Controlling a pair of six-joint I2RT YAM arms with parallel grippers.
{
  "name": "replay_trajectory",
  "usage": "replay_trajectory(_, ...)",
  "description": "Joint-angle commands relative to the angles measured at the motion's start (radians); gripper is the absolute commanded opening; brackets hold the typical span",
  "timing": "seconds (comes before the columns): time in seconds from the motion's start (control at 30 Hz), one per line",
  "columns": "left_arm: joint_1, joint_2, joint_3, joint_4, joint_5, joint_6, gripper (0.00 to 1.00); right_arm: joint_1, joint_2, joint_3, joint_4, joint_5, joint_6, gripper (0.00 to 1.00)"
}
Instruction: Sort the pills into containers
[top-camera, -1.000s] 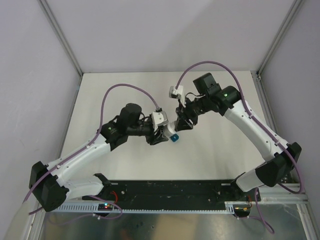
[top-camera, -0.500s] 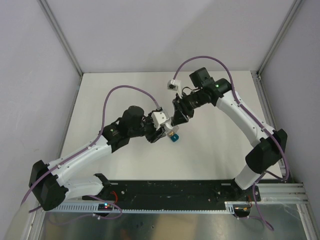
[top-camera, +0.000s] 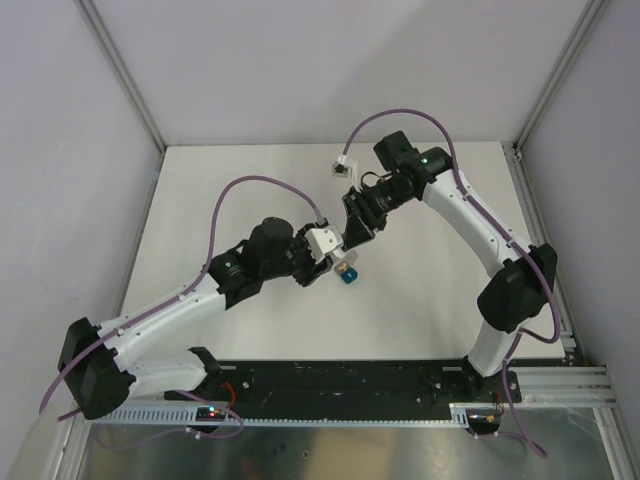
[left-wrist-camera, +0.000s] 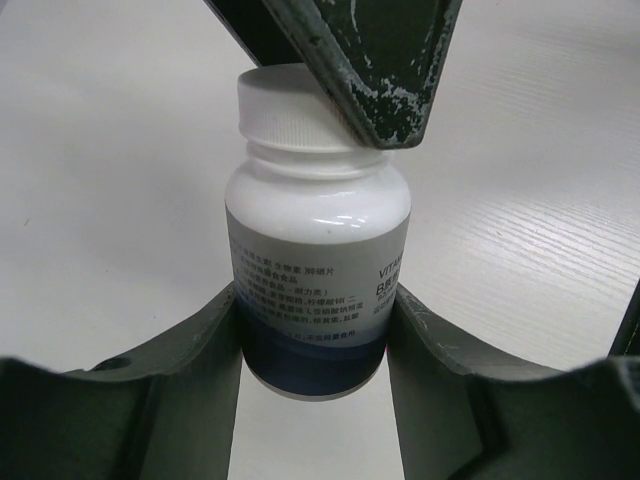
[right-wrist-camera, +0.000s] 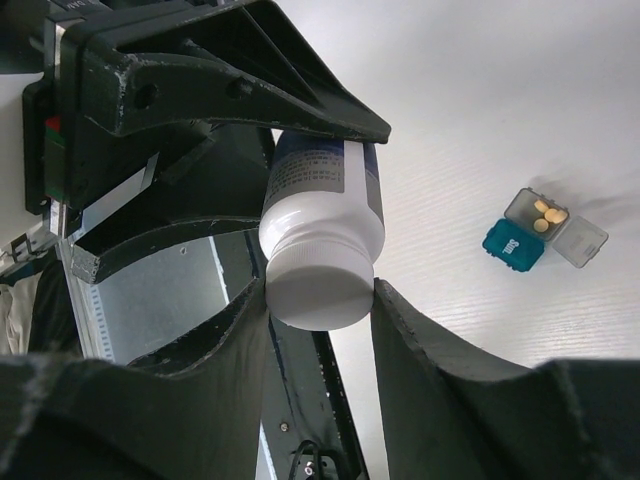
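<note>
The left gripper (left-wrist-camera: 315, 305) is clenched on the lower body of a small white round plastic bottle (left-wrist-camera: 318, 200) with a dark blue band at its base. Its dark fingers (left-wrist-camera: 205, 340) are pressed against both sides of the label. The right gripper (right-wrist-camera: 320, 295) is closed tight on the white ribbed screw cap (right-wrist-camera: 320, 285), one finger to each side. In the top view the two grippers stand nose to nose at the centre of the white table (top-camera: 230, 180).

The step in hand is judged to be the unscrewing of the cap. It is best done with the body held fixed by the left gripper and the cap turned only about the bottle's own axis. No sideways pull should be given, so that neither grip slips. Once the thread is free, the cap should be drawn straight off, and the mouth kept from tipping down until it is over the target.

The joined teal and grey cube-shaped plastic containers (right-wrist-camera: 512, 246) lie on the table at the right middle of the right wrist view, well clear of the fingers. The teal one is closed. The grey one is open, with a few small yellow pills (right-wrist-camera: 545, 213) inside. In the top view the containers (top-camera: 348, 278) are seen just below the grippers, near the frame's centre.
</note>
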Motion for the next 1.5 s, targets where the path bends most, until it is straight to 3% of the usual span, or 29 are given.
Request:
replay_trajectory(0.0, -0.008, -0.008, 0.015, 0.192, -0.014, 0.019, 0.00, 0.022, -0.005, 0.028, -0.061, -0.082, 0.018, 0.29)
replay_trajectory(0.57, -0.006, -0.009, 0.012, 0.192, 0.023, 0.012, 0.00, 0.001, -0.057, -0.001, -0.065, -0.083, -0.004, 0.71)
replay_trajectory(0.97, 0.017, -0.030, 0.006, 0.190, 0.110, -0.015, 0.00, -0.046, -0.134, -0.047, -0.065, -0.037, -0.048, 0.77)
replay_trajectory(1.27, 0.096, -0.056, 0.033, 0.133, 0.440, -0.071, 0.00, -0.055, -0.325, -0.147, 0.012, 0.062, -0.177, 0.77)
replay_trajectory(1.47, 0.135, -0.047, 0.060, 0.110, 0.634, -0.128, 0.00, 0.005, -0.461, -0.214, 0.095, 0.149, -0.258, 0.78)
